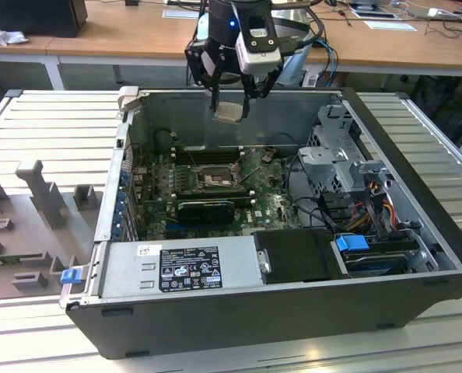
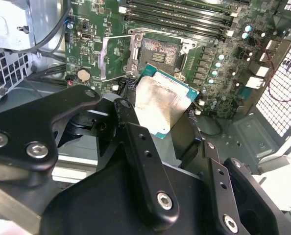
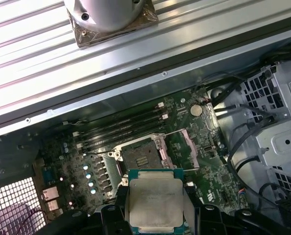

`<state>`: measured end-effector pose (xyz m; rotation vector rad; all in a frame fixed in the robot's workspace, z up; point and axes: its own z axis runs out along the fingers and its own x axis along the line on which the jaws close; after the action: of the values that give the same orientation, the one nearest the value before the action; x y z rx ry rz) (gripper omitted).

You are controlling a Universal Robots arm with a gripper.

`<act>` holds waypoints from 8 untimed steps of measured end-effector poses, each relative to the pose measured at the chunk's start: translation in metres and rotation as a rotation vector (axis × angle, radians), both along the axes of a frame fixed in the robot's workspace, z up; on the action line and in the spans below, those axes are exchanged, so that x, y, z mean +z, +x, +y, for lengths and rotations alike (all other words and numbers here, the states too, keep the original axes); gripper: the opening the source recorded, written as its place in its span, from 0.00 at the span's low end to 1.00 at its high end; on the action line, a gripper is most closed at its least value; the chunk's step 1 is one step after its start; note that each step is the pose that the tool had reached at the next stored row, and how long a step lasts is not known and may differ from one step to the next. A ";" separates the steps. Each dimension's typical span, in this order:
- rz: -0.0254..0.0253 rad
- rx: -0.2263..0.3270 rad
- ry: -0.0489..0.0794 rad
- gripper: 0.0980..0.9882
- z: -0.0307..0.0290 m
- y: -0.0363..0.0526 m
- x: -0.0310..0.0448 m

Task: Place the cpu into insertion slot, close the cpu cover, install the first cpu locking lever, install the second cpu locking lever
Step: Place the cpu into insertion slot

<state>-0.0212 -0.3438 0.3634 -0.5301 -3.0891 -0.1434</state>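
One grey moulded tray (image 1: 29, 225) lies at the exterior view's left, beside the open black computer case (image 1: 293, 318). Above the open case, the gripper (image 1: 231, 107) is clamped on the cpu (image 1: 229, 114), a square chip (no long axis to speak of) with a dull silver top facing up and green edges. Below, the black-framed insertion slot (image 1: 214, 180) lies bare, with the thin metal cpu cover (image 3: 189, 146) swung open beside it.

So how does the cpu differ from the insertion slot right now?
The cpu has a pale silver top; the insertion slot is dark-centred and black-framed. The cpu hangs clamped in the gripper; the insertion slot sits uncovered on the motherboard below. Both are square.
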 end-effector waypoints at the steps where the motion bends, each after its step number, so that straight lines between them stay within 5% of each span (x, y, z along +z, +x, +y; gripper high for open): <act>1: 0.0000 -0.003 0.000 0.48 0.0000 0.0000 0.0000; 8: 0.0001 -0.038 0.000 0.48 0.0000 0.0000 -0.0002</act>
<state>-0.0212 -0.3438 0.3632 -0.5886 -3.0802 -0.1436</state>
